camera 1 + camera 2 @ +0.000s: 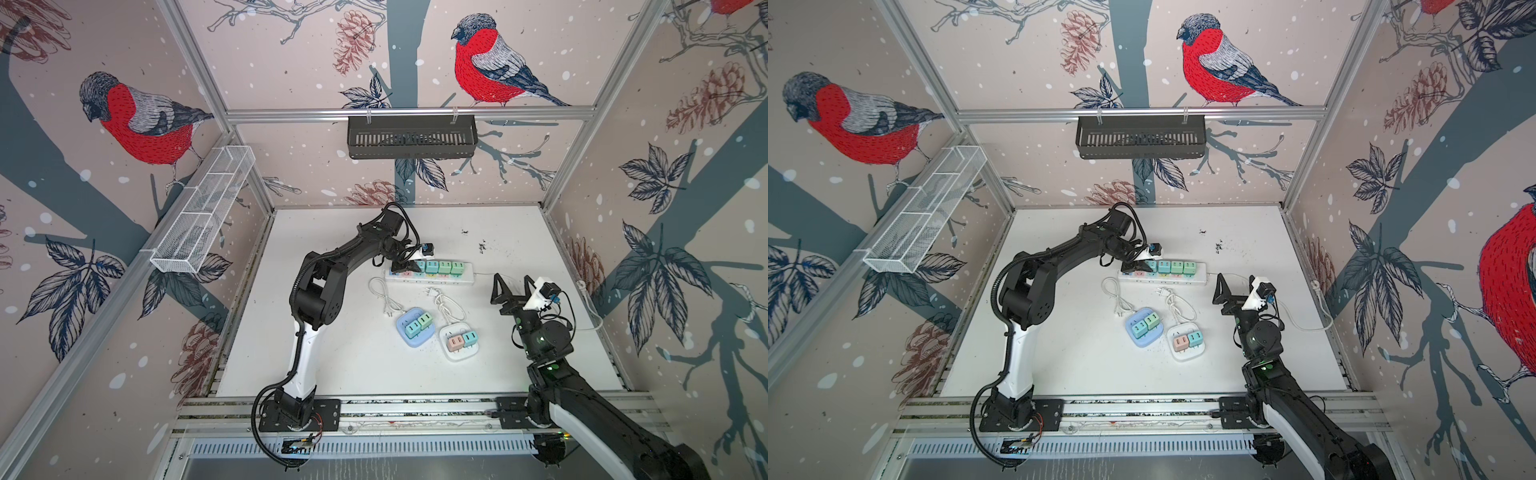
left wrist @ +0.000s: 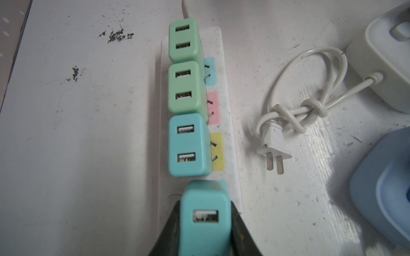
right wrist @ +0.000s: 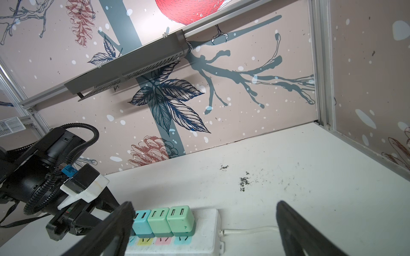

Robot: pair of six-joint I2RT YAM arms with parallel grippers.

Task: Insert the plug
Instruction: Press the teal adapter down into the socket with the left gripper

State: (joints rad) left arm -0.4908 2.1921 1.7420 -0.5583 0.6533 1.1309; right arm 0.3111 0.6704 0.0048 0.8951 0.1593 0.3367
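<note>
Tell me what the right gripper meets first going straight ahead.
Likely the cord end of the power strip, by its last green adapter, seen between the open jaws; depth is unclear, so it may pass over.

Walls [image 1: 291, 62] papered pale pink, printed grey-blue branches, pine cones, snow dots; back-wall bullfinch [image 1: 486, 62] at 1 o'clock; side-wall bullfinch [image 1: 137, 120] at 10 o'clock; aluminium frame bar [image 1: 291, 114] across the back; black slotted basket [image 1: 411, 143] hung on it at 12 o'clock; white wire mesh basket [image 1: 208, 208] at 9 o'clock; white tabletop [image 1: 332, 365], dark scuffs [image 1: 482, 246] toward 1 o'clock; aluminium rails [image 1: 415, 409] at 6 o'clock; light even, shadows soft
</note>
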